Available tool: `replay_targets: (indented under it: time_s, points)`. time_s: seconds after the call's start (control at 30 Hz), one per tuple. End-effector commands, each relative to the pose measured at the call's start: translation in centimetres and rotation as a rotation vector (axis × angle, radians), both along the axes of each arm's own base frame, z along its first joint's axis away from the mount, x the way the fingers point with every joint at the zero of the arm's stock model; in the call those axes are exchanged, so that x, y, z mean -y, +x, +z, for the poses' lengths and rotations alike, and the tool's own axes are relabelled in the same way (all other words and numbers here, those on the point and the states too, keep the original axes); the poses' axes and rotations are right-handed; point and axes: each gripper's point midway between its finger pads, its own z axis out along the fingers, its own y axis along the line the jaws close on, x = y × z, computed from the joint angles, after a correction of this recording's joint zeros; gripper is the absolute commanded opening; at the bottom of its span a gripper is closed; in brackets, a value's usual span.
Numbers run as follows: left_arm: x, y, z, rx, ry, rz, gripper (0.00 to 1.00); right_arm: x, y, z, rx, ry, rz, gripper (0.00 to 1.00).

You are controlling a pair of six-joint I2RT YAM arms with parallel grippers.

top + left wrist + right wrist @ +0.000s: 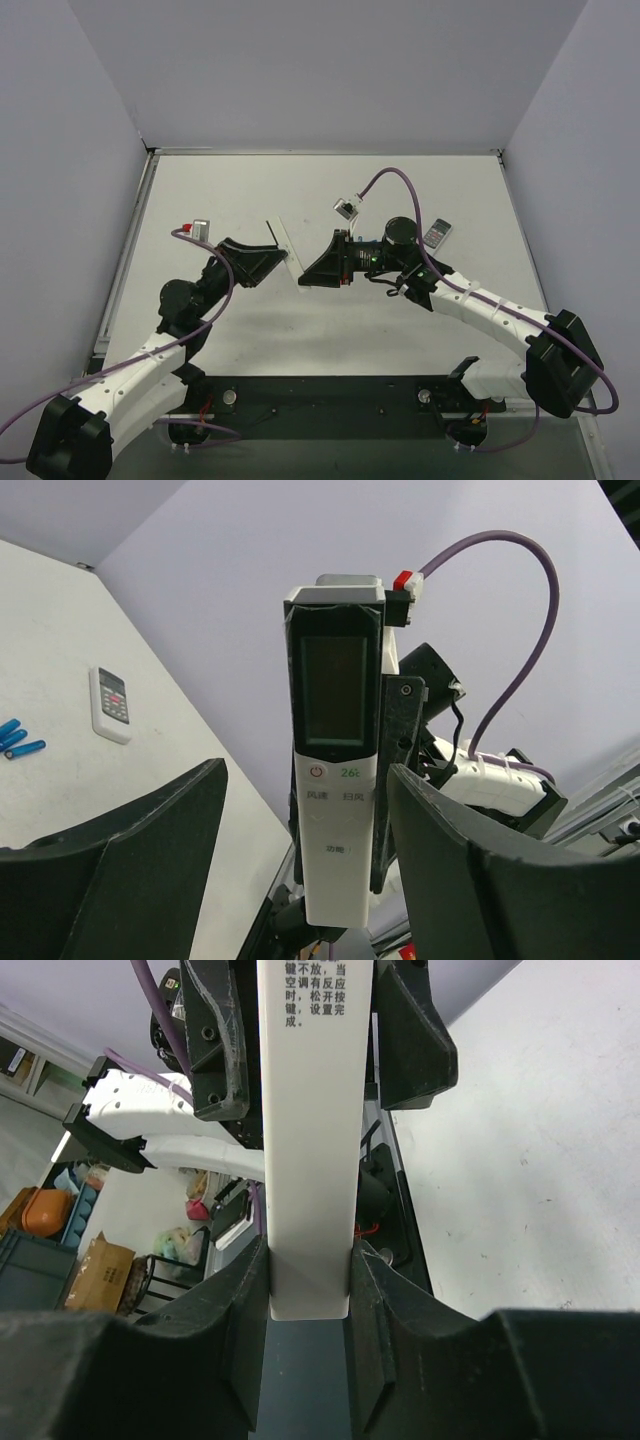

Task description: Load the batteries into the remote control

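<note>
- The right wrist view shows the right claw [310, 1272] closed narrow on one short end of the remote control [310, 1110]. Both pads press the remote's long edges, and its plain white back, with a few lines of print, runs straight out from the jaws.
- That view shows the grip best. From above, the claw's black body covers part of it, and just a thin white sliver of the remote shows between the two claws.
- In the left wrist view the left claw [305, 775] stands wide open and holds nothing. Its fingers [140, 870] flank the remote's button end with a clear gap on each side.
- Only this view shows the remote's front, with the dark screen toward the end away from the left claw and the right claw's black frame behind it.
- The batteries [15, 738] lie on the table [250, 190], well off to the left claw's left and apart from both claws. They are just beside a wider remote [110, 702].
- From above I cannot find the batteries, and the wider remote sits just past the right arm.
- A purple cable [540, 600] arcs over the right claw, beyond the remote.
</note>
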Motion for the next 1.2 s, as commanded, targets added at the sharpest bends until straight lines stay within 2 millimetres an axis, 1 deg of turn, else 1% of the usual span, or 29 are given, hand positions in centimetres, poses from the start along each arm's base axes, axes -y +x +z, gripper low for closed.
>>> replay_targets:
  time_s: [0.0, 0.17, 0.3, 0.4, 0.43, 0.5, 0.63, 0.67, 0.7, 0.73, 0.8, 0.83, 0.9, 0.93, 1.07, 1.1, 1.13, 1.17]
  points:
    - [0.0, -1.6, 4.3, 0.141, -0.054, -0.05, 0.74, 0.2, -0.7, 2.1, 0.117, 0.06, 0.032, 0.0]
    - [0.1, -1.7, 4.2, 0.134, -0.052, -0.061, 0.66, 0.2, -0.6, 1.8, 0.119, 0.05, 0.026, 0.0]
    - [0.2, -1.7, 4.2, 0.131, -0.047, -0.064, 0.57, 0.2, -0.5, 1.5, 0.128, 0.037, 0.018, 0.0]
    - [0.2, -1.7, 4.0, 0.127, -0.041, -0.063, 0.47, 0.3, -0.5, 1.2, 0.135, 0.022, 0.016, 0.0]
    - [0.2, -1.6, 3.9, 0.127, -0.039, -0.062, 0.41, 0.3, -0.5, 1.3, 0.139, 0.02, 0.011, 0.0]
    - [0.2, -1.6, 3.9, 0.124, -0.037, -0.061, 0.36, 0.4, -0.4, 1.0, 0.149, 0.006, 0.008, 0.0]
    - [0.2, -1.5, 3.7, 0.123, -0.03, -0.057, 0.11, 0.4, -0.6, 1.0, 0.167, -0.011, 0.011, 0.0]
    - [0.2, -1.5, 3.7, 0.123, -0.028, -0.052, 0.0, 0.4, -0.7, 1.1, 0.17, -0.009, 0.013, 0.03]
    - [0.2, -1.5, 3.4, 0.117, -0.024, -0.05, 0.0, 0.4, -0.6, 1.1, 0.174, -0.008, 0.011, 0.1]
    - [0.1, -1.5, 3.3, 0.115, -0.025, -0.048, 0.0, 0.4, -0.7, 1.4, 0.178, -0.003, 0.01, 0.26]
    - [0.1, -1.5, 2.9, 0.107, -0.022, -0.048, 0.0, 0.5, -0.6, 1.8, 0.183, 0.002, 0.002, 0.41]
    - [0.0, -1.6, 2.8, 0.108, -0.023, -0.048, 0.0, 0.5, -0.5, 2.1, 0.191, 0.006, -0.003, 0.5]
    - [0.0, -1.8, 2.8, 0.11, -0.022, -0.048, 0.0, 0.5, 0.0, 2.7, 0.199, 0.011, -0.028, 0.55]
    - [0.0, -1.8, 2.6, 0.107, -0.019, -0.049, 0.0, 0.5, 0.1, 2.9, 0.201, 0.012, -0.036, 0.56]
    - [-0.2, -2.2, 2.1, 0.103, -0.006, -0.044, 0.0, 0.4, 1.0, 4.0, 0.218, 0.024, -0.066, 0.56]
    - [-0.2, -2.2, 2.0, 0.103, -0.003, -0.044, 0.0, 0.3, 1.1, 4.4, 0.222, 0.029, -0.068, 0.55]
    - [-0.4, -2.5, 1.6, 0.096, 0.002, -0.042, 0.0, -0.1, 1.6, 5.6, 0.23, 0.048, -0.068, 0.53]
    - [-0.4, -2.5, 1.6, 0.095, 0.001, -0.043, 0.0, -0.1, 1.6, 5.7, 0.228, 0.05, -0.068, 0.53]
